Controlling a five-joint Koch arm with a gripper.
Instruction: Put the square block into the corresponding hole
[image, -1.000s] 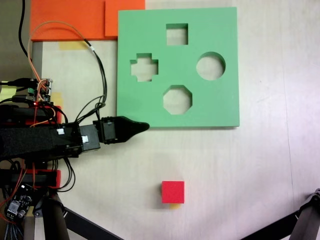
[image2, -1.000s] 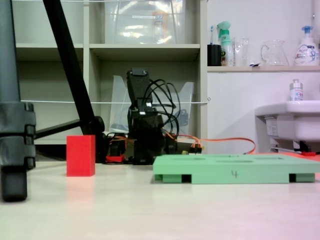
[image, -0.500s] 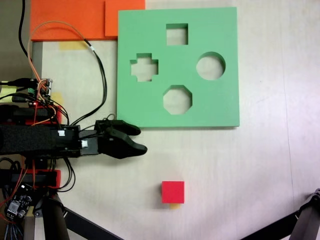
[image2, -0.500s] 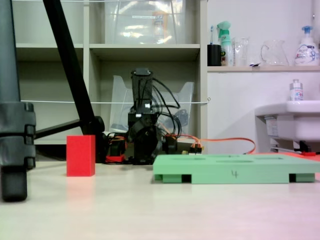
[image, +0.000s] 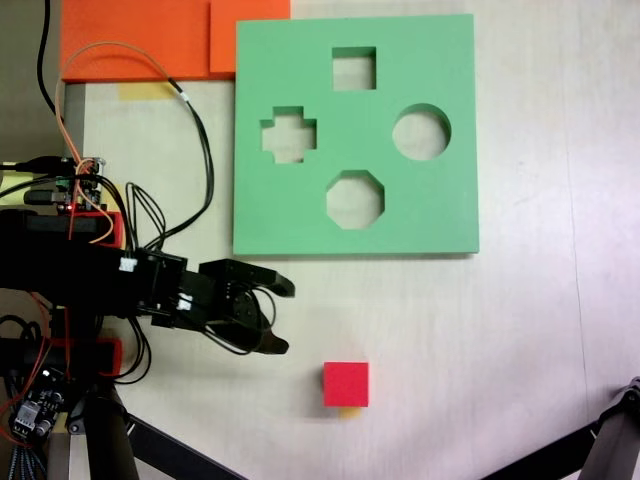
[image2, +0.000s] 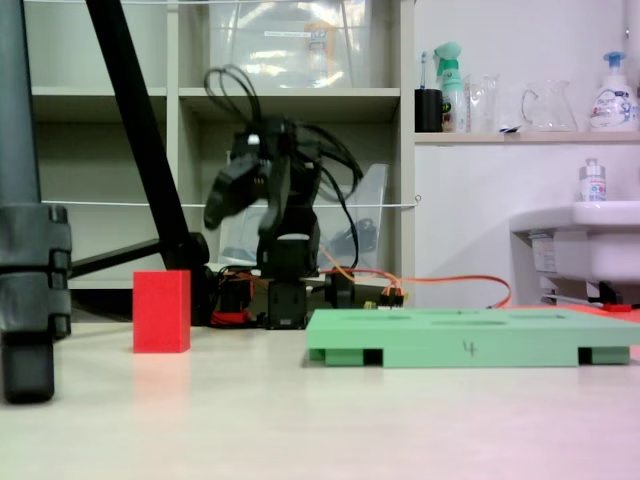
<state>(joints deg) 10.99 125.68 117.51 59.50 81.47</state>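
The square block is a red cube lying alone on the pale table; in a fixed view from table height it stands at the left. The green foam board holds the square hole near its far edge; from the side the board shows as a low slab. My gripper is slightly open, jaws a little apart with nothing between them, left of and slightly above the cube in the top view. From table height the gripper hangs well above the table, right of the cube.
The board also has a cross cutout, a round one and an octagonal one. Orange foam slabs lie at the top left. Tripod legs cross the bottom corners. Cables loop beside the arm.
The gripper swung away from the board's near edge toward the cube, closed its jaws a little, and rose higher above the table.
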